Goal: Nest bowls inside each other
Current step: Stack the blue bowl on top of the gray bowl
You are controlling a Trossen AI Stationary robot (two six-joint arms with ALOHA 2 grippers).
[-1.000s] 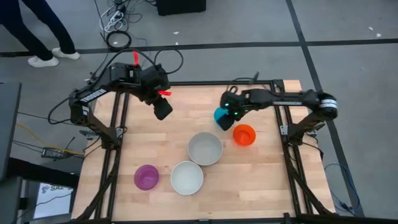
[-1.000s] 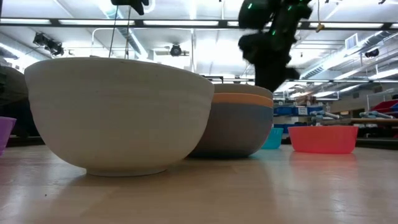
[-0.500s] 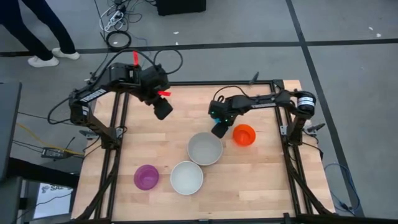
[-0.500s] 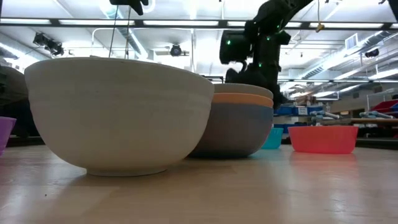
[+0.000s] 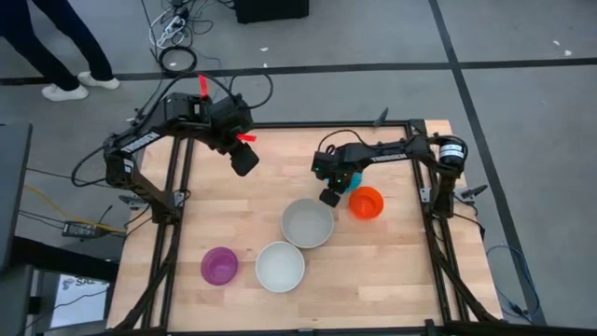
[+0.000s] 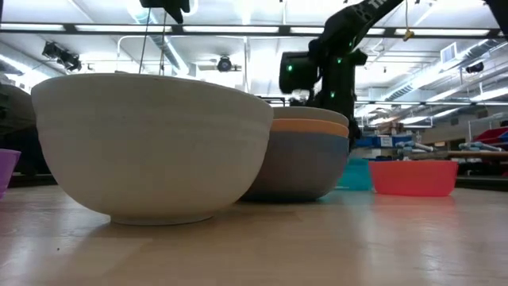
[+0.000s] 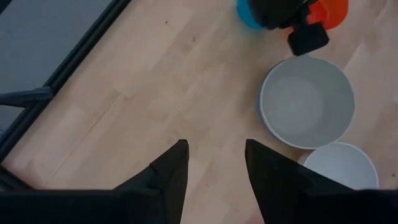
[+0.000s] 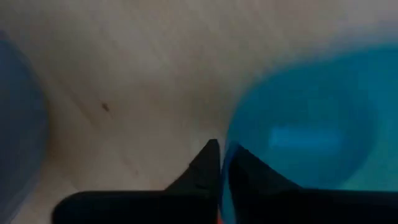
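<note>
My right gripper (image 5: 336, 182) points down at the back of the table, shut on the small teal bowl (image 5: 353, 177), which stands next to the small red-orange bowl (image 5: 367, 202). The grey bowl (image 5: 308, 222) sits nested in an orange bowl (image 6: 311, 125) and a blue one (image 6: 305, 163). The white bowl (image 5: 280, 266) and the purple bowl (image 5: 219, 265) stand near the front. My left gripper (image 5: 244, 161) hangs open above the table's far left part, over bare wood (image 7: 214, 158). My right gripper pinches the teal bowl's rim (image 8: 225, 152) between its two fingers, one finger (image 8: 208, 160) outside the wall and one inside. The fingers come from above, pointing down. In the low view the bowl (image 6: 357, 173) shows low by the table top; whether it is lifted, I cannot tell.
The grey stack stands just in front of the teal bowl, toward the near edge. Black frame rails (image 5: 177, 187) run along both sides of the table. Bare wood lies at the table's far left and near right. A person's legs (image 5: 65, 56) show on the floor beyond.
My right gripper has sunk toward the table beside the grey stack, rolled a little, and shut on the teal bowl's rim. My left arm has kept still.
</note>
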